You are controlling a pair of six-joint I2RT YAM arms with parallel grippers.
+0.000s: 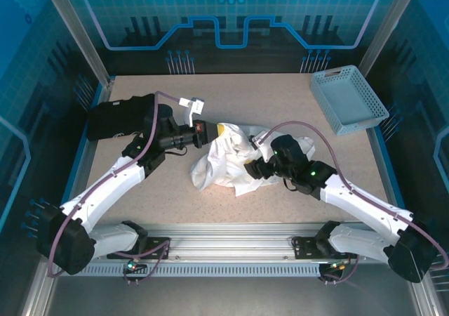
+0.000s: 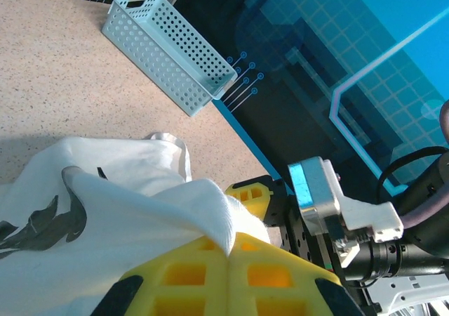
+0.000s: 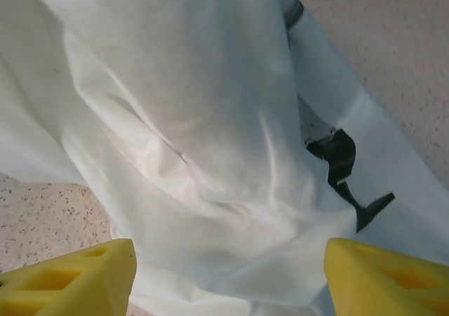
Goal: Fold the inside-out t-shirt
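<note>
White t-shirt (image 1: 226,163) lies crumpled in a heap mid-counter (image 1: 280,95), between the two pincers.

Left pincer (image 2: 228,254): yellow fingers pressed together, clamped on a fold of the t-shirt. The cloth edge runs right into the seam between them. From this pincer the rest of the shirt spreads out ahead and to its left, resting on the counter.

Right pincer (image 3: 231,277): yellow fingers stand wide apart, nothing gripped. The shirt lies straight ahead of it and under the gap between the fingers, bunched in soft folds. Bare counter shows past the cloth on both sides of this pincer.

Dark print (image 3: 342,163) on the shirt, ahead and to the right of the right pincer: black shapes only, folded over, no letters readable. In the left wrist view a similar black mark sits on the cloth, low on the left of that pincer; also unreadable.

Pale blue perforated basket (image 1: 349,100) stands well beyond the right pincer at the far right of the counter. Black folded garment (image 1: 112,119) lies beside the left arm, well apart from the shirt.
</note>
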